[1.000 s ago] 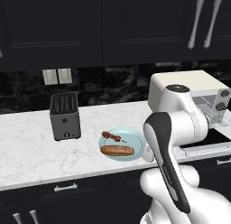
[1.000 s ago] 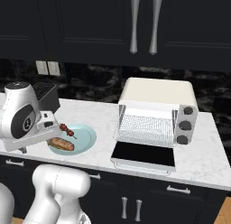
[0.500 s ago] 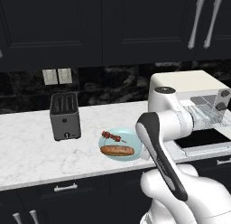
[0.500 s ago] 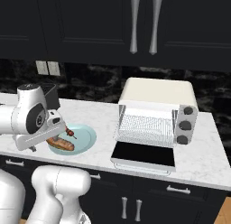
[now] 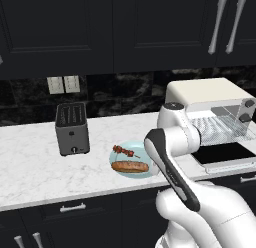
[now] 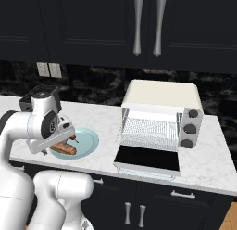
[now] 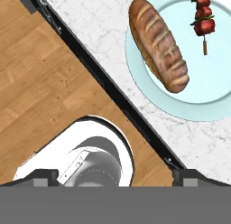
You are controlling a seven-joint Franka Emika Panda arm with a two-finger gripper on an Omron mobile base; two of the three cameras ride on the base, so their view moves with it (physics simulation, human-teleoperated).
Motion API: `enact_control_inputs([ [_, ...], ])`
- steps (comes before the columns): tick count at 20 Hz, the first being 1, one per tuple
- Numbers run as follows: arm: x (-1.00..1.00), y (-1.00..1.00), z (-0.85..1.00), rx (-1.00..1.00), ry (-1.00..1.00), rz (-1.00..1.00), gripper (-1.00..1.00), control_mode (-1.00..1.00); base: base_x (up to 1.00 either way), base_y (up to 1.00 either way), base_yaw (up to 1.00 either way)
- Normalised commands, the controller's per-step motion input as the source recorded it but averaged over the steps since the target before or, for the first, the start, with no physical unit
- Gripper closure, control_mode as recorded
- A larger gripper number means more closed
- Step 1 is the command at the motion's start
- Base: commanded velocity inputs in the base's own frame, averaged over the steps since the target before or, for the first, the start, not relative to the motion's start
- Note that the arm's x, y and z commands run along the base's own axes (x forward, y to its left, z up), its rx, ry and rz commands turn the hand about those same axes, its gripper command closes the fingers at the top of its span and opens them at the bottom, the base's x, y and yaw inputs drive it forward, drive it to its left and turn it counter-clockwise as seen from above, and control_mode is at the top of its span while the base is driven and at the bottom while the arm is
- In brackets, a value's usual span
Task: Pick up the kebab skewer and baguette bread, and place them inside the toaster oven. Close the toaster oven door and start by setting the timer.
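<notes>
- Step in hand: the first pick, by my read. Both foods lie on the plate and nothing is carried.
- Claw: the two dark finger tips [image 7: 115,179] stand at their widest at the bottom of the hand view, with nothing between them.
- Short thin stick of dark red-brown meat chunks, the kebab skewer [image 7: 202,17], lies on the pale blue round plate [image 7: 212,101], at 1 o'clock in the hand view; also seen in the left base view [image 5: 125,151].
- Small golden-brown baguette bread with slashed crust [image 7: 158,43] lies on the same plate just beside the skewer, not touching it, at 12 o'clock in the hand view; left base view [image 5: 130,166], right base view [image 6: 63,149].
- Boxy cream-white toaster oven [image 6: 162,95] stands on the white marble counter [image 5: 30,167], well apart from the plate, at 3 o'clock of it in the right base view.
- Its dark glass door [image 6: 148,158] is folded down flat, wire rack exposed.
- Next move calls for bringing the hand further over the plate, centring the tips on the skewer or the bread, then lowering.
- Dark grey slot toaster [image 5: 72,128] sits at 10 o'clock of the plate in the left base view.
- Writing: no brand or label readable anywhere; oven knobs too small to tell.
</notes>
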Motion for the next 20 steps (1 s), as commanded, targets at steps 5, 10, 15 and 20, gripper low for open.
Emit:
enact_control_inputs([
  [5,0.29,0.00,-0.20,0.00,0.00,0.00,-1.00,-1.00,0.00,0.00,0.00],
  [10,0.36,0.00,-0.25,0.00,0.01,0.00,-1.00,-1.00,0.00,0.00,0.00],
  [15,0.34,0.00,-0.31,0.00,0.04,0.00,-1.00,-1.00,0.00,0.00,0.00],
  [20,0.30,0.00,-0.23,0.00,0.03,0.00,-1.00,-1.00,0.00,0.00,0.00],
])
